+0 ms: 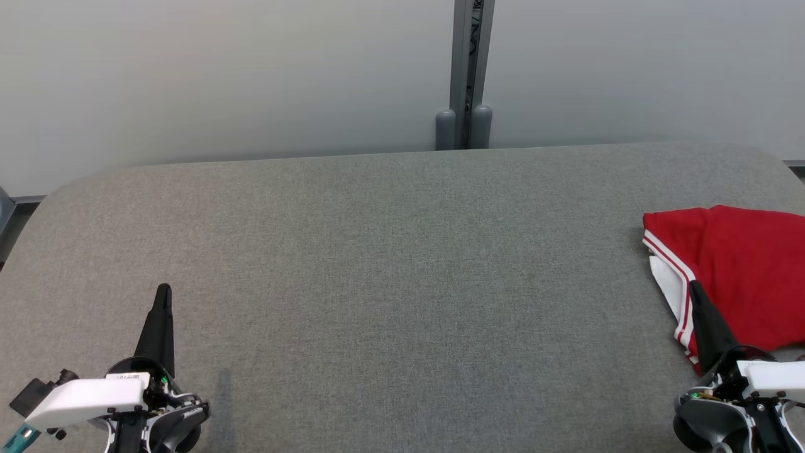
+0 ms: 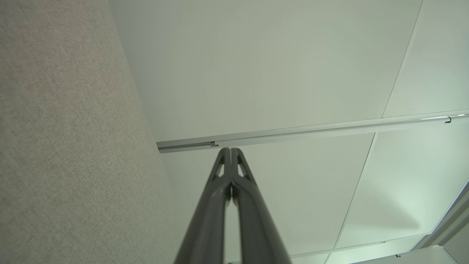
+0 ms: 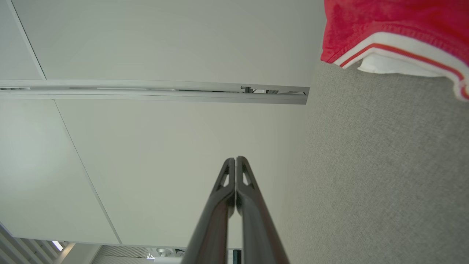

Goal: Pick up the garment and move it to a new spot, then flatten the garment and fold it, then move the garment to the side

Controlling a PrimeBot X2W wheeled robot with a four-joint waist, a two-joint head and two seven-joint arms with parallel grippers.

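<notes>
Head view: red garment (image 1: 742, 270) with white-striped trim lies at 3 o'clock on the grey felt table (image 1: 402, 251), running out of frame on the right. It is compact, with a bent left edge and a white layer peeking out beneath.

Left gripper (image 1: 163, 289) sits at 8 o'clock, clenched and empty. Right gripper (image 1: 695, 288) sits at 4 o'clock, also clenched on nothing. Its finger overlaps the garment's near corner from this angle. Right wrist view puts the cloth (image 3: 384, 22) apart from the closed fingertips (image 3: 235, 159).

Judgement: the garment reads as folded and parked aside, so the task looks at or near its end. A start state cannot be ruled out.

Edges: rounded table corners at 10 and 2 o'clock, and a grey post (image 1: 468, 75) at 12. The table's right edge is hidden, so the garment's margin there is unknown.

Room: bare felt from 9 o'clock through centre.
</notes>
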